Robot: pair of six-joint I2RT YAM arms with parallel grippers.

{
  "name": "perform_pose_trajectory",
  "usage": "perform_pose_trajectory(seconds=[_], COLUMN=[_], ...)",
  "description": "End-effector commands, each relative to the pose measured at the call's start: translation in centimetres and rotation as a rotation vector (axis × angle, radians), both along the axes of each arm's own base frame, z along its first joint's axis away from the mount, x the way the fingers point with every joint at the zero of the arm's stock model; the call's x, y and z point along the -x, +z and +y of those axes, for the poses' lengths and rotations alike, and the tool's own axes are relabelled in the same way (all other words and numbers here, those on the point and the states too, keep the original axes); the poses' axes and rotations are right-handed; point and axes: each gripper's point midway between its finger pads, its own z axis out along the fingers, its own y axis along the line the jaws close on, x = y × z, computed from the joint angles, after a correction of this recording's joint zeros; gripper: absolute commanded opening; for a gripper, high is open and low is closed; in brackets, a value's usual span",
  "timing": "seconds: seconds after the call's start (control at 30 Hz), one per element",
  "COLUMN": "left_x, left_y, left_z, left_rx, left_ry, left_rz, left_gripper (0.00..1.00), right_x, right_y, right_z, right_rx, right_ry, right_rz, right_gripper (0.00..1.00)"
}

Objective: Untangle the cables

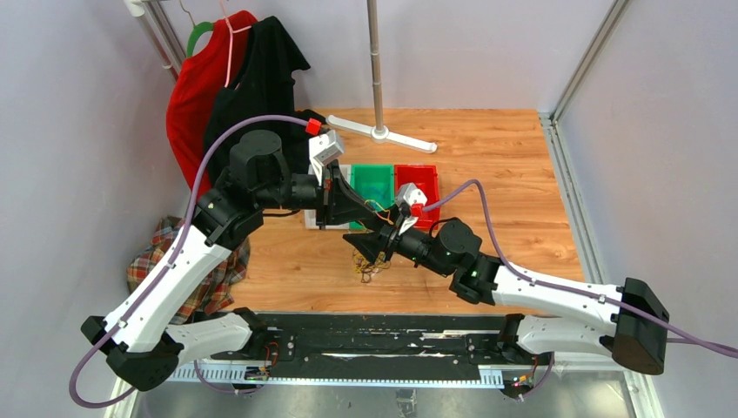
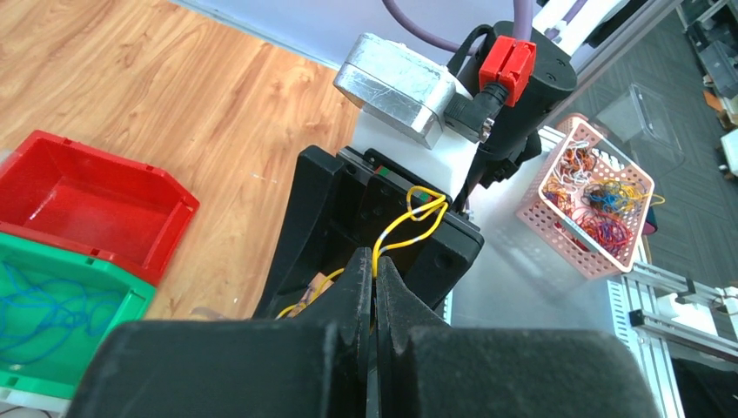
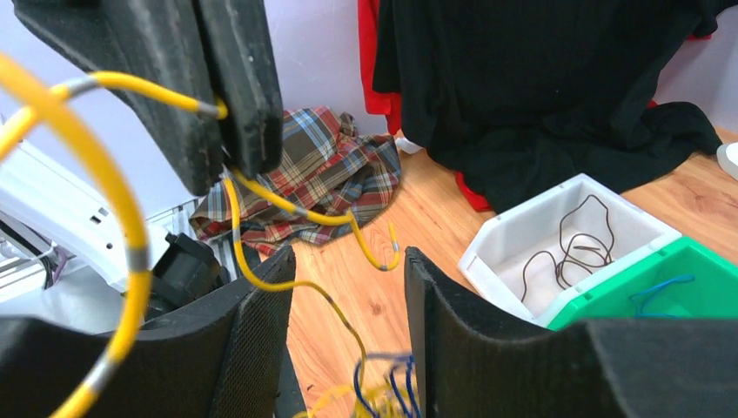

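Pinching a yellow cable with grey bands, lower centre of the left wrist view: left claw, jaws pressed together on the strand. Seen again at upper left of the right wrist view, with the strand looping down out of it toward lower centre.

Facing it, bottom of the right wrist view: right claw, jaws standing apart, gripping nothing. Yellow strand visible in the gap between its fingers; contact not discernible.

Hanging in the air beneath both claws, centre of the overhead view: tangle of yellow and blue cables, with the lifted strand running down into it.

Ranged side by side beyond the claws:
- white bin, right of the right wrist view, holding dark cables;
- green bin, lower left of the left wrist view, holding blue cables;
- red bin, just above the green one there.

Also on record:
- plaid cloth, heaped at the surface edge, centre left;
- black garment, hanging at top;
- red garment, upper left of the overhead view;
- pink basket of mixed coloured loops, right of the left wrist view, off the surface.
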Motion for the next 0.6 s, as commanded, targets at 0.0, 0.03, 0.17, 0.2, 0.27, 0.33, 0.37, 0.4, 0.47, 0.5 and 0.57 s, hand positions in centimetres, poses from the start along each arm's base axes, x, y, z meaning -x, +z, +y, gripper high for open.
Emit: perform_pose_trajectory(seconds=[0.0,0.03,0.17,0.2,0.27,0.33,0.37,0.4,0.47,0.5,0.57], left_x=[0.7,0.7,0.8,0.8,0.8,0.9,1.0,1.0,1.1,1.0,0.9], left_y=[2.3,2.4,3.3,3.7,4.5,5.4,5.9,6.3,7.2,7.6,8.4], left_z=[0.0,0.1,0.0,0.0,0.0,0.1,0.1,0.1,0.2,0.1,0.1], left_rx=[0.061,0.063,0.08,0.085,0.097,0.11,0.118,0.124,0.138,0.146,0.16], left_ry=[-0.01,-0.009,-0.011,-0.011,-0.011,-0.011,-0.011,-0.012,-0.012,-0.011,-0.008], left_rz=[-0.039,-0.039,-0.047,-0.051,-0.061,-0.077,-0.085,-0.092,-0.109,-0.119,-0.134], left_gripper=[0.01,0.01,0.01,0.01,0.01,0.01,0.01,0.01,0.01,0.01,0.01], right_x=[-0.2,-0.3,-0.9,-1.2,-1.7,-2.0,-2.1,-2.1,-2.2,-2.2,-2.1], right_y=[2.2,1.8,-0.7,-1.7,-3.5,-5.5,-6.4,-7.2,-9.4,-10.3,-12.0], right_z=[0.5,0.5,0.5,0.4,0.1,-0.3,-0.5,-0.6,-1.0,-1.1,-1.3], right_rx=[-0.069,-0.066,-0.033,-0.022,-0.012,0.005,0.01,0.017,0.05,0.067,0.103], right_ry=[-0.015,-0.02,-0.045,-0.055,-0.065,-0.083,-0.09,-0.095,-0.111,-0.116,-0.122], right_rz=[-0.016,-0.006,0.035,0.052,0.092,0.127,0.146,0.159,0.188,0.202,0.221], right_gripper=[0.47,0.46,0.41,0.39,0.37,0.35,0.34,0.32,0.29,0.28,0.27])
